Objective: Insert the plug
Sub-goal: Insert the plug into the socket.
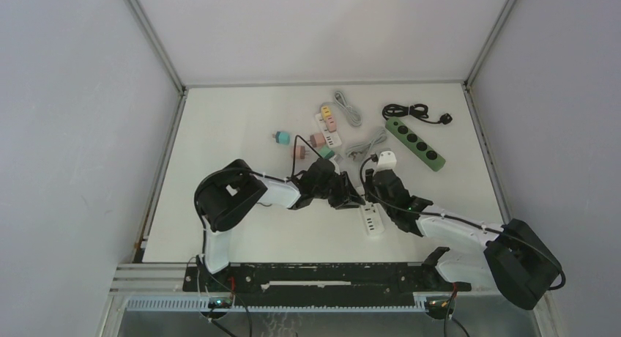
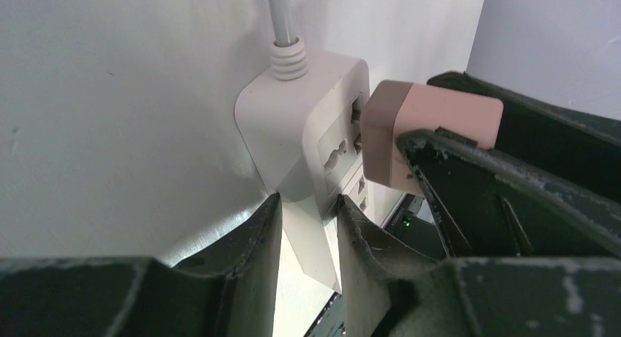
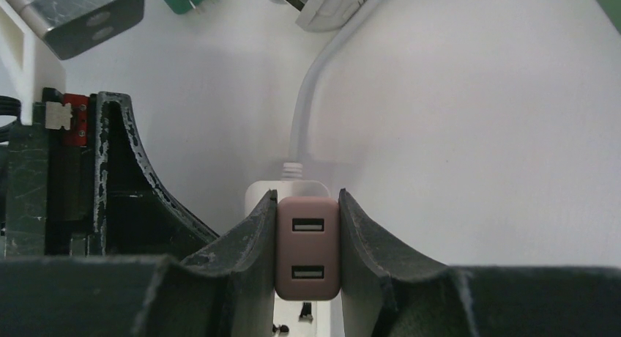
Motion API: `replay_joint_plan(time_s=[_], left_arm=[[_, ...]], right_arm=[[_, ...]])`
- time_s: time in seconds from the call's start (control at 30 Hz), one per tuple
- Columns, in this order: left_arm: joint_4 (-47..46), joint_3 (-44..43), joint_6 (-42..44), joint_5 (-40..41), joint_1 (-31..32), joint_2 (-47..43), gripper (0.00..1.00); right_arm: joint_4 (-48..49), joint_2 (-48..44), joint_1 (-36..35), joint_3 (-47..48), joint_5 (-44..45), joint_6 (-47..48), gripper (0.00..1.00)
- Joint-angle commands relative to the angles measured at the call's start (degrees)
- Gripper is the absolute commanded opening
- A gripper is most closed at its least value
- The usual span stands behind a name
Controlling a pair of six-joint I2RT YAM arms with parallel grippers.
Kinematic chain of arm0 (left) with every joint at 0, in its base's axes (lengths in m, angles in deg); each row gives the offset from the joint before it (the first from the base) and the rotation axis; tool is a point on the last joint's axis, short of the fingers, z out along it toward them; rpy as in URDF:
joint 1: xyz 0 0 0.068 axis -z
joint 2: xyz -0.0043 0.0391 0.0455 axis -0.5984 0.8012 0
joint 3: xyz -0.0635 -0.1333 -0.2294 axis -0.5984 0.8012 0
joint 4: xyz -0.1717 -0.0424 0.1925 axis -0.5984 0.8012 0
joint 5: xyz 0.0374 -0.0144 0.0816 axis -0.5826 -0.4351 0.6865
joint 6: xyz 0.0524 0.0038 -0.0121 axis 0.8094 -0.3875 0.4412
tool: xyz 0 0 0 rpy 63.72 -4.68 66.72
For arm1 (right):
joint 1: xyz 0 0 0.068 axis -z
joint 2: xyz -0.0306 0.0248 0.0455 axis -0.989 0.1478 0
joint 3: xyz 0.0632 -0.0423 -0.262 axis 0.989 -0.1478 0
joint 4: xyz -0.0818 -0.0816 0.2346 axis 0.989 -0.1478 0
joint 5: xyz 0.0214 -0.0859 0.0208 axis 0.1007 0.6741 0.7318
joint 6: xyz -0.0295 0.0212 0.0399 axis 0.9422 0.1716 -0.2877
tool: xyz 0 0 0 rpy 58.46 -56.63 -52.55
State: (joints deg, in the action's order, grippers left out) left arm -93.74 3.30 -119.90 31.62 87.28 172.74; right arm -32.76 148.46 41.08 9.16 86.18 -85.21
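Observation:
The white power strip point(image 1: 374, 223) lies on the table near the front, its grey cable running away from me. In the left wrist view my left gripper point(image 2: 306, 205) is shut on the strip's point(image 2: 289, 124) body just below its first socket. A pink plug point(image 2: 432, 128) with two USB ports point(image 3: 307, 245) is clamped between the right gripper's point(image 3: 307, 199) fingers. Its front end sits against the strip's socket face, with the prongs at the socket holes. From above, both grippers point(image 1: 351, 199) point(image 1: 376, 192) meet over the strip's far end and hide the plug.
Behind the grippers are a green power strip point(image 1: 415, 143) with a black cable point(image 1: 410, 111), another strip carrying coloured plugs point(image 1: 327, 128), grey cables point(image 1: 348, 106), and loose teal point(image 1: 281, 138) and pink point(image 1: 299, 152) plugs. Walls enclose the table.

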Motion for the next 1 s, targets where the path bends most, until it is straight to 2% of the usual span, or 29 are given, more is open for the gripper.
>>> replay_joint_plan(time_s=[0.0,0.33,0.77,0.97], left_arm=[[2.7,-1.6,0.6,1.7,0.6,0.5,0.36],[4.1,-1.8,1.5,1.8,0.1,1.0,0.35],[3.7,7.4,5.0,2.2,-11.0,-5.3,0.35],[4.6,8.0,6.7,2.0,-11.8,-6.2,0.35]], right_arm=[[2.8,2.3,-0.8,0.1,0.6,0.7,0.00],[4.2,5.6,-2.7,1.0,0.8,1.1,0.00],[11.2,17.2,-8.6,8.6,-1.2,0.2,0.00],[9.7,21.7,-9.2,10.6,0.9,-0.7,0.00]])
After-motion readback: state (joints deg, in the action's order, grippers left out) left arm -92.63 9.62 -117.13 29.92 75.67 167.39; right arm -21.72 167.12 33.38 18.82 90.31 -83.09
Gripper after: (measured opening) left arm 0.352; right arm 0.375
